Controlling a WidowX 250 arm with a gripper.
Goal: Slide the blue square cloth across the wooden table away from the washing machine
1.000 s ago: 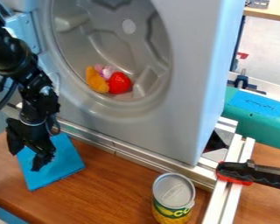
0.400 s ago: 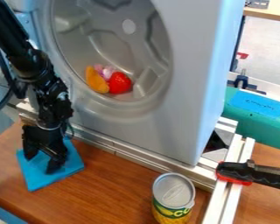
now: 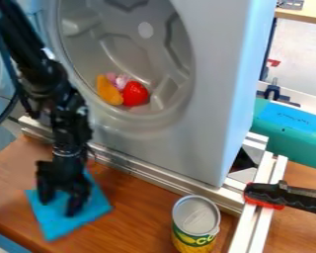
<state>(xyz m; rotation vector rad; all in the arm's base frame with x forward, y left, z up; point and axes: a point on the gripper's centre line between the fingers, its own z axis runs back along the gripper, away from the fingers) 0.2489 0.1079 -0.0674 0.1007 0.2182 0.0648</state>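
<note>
The black gripper [image 3: 59,202] hangs at the lower left of the camera view, pointing down over a flat blue cloth [image 3: 56,225]. Its two fingers stand apart, their tips low against the cloth's surface, and the wrist and fingers hide the cloth's middle and upper part. Inside the round drum of a grey toy washer [image 3: 180,141] lie a red toy [image 3: 135,94], an orange-yellow toy [image 3: 108,91] and a small pink toy [image 3: 122,80], close together. An upright can [image 3: 196,217] with a yellow and green label stands to the right of the cloth.
A metal rail [image 3: 138,168] runs along the washer's base and meets another rail at the right. A black and red clamp [image 3: 279,196] sits on that one. Behind it is a green object [image 3: 296,131] with a blue label.
The gripper has moved right and down across the wooden surface. The blue cloth stayed put at first, then shifted right and down along with it. The can and the toys have not moved.
</note>
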